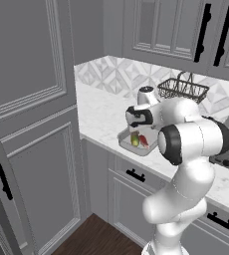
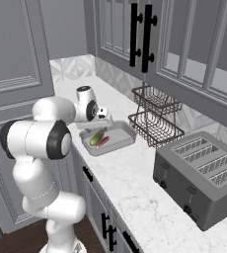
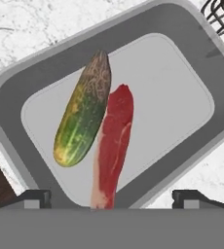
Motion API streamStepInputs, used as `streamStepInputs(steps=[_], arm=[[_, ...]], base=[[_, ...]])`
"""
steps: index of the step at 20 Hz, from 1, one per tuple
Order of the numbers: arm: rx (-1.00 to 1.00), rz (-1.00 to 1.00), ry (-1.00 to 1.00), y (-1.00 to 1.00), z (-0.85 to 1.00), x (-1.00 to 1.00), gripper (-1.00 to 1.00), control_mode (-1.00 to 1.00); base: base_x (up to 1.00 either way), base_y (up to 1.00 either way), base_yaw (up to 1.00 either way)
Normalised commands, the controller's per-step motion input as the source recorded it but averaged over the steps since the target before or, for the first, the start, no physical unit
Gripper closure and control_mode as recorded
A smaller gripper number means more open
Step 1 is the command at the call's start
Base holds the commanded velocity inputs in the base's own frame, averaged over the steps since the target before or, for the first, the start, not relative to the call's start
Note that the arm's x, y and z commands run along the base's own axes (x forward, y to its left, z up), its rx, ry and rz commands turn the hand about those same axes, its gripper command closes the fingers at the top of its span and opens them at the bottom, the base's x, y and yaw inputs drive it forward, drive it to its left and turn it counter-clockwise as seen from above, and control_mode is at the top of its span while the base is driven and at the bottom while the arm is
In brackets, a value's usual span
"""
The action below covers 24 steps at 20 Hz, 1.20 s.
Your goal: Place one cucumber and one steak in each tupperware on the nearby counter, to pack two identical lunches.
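Directly above the near tub, item one: gripper (image 3: 111, 198), jaws spread wide, nothing between them; the two dark tips stand well apart at either side of the hand view, holding nothing.

Item two: tupperware (image 3: 16, 92), a grey tub with rounded corners and a pale floor, sitting on the counter (image 3: 31, 29) close to its front edge. Contents, two pieces, both lying flat:
- cucumber (image 3: 84, 111), green and yellow-mottled, brownish at one end, lying diagonally across the floor of the tub.
- steak (image 3: 113, 146), a long red strip with a pale fatty end, alongside the cucumber and touching it along part of its length, its pale end reaching toward the tub's wall.

Judgement on this tub: one lunch looks packed, one of each inside and the hand free of both.

Item three: white marble-veined counter, grey cabinets below with black handles. Further along it, a two-tier wire basket (image 2: 154, 116) just beyond the tub, then a grey toaster (image 2: 199, 173) well apart from it.

Outstanding: a second tub, a second cucumber and a second steak. None of these can be made out in these views, so by my reckoning about half the job remains, starting with finding the other pieces.
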Motion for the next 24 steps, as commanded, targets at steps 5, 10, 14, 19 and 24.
streamStepInputs(steps=[5,10,14,19,24], arm=[[0.00,0.00,-0.03,0.00,0.03,-0.33,-1.00,-1.00],[0.00,0.01,-0.06,-0.01,0.00,-0.57,-1.00,-1.00],[0.00,0.00,0.00,-0.01,0.01,-0.56,-1.00,-1.00],[0.00,0.00,0.01,0.00,0.15,-0.59,-1.00,-1.00],[0.18,0.01,-0.08,0.00,0.00,-0.60,-1.00,-1.00]], base=[[0.00,0.00,0.00],[0.00,0.00,0.00],[0.00,0.00,0.00],[0.00,0.00,0.00],[0.00,0.00,0.00]])
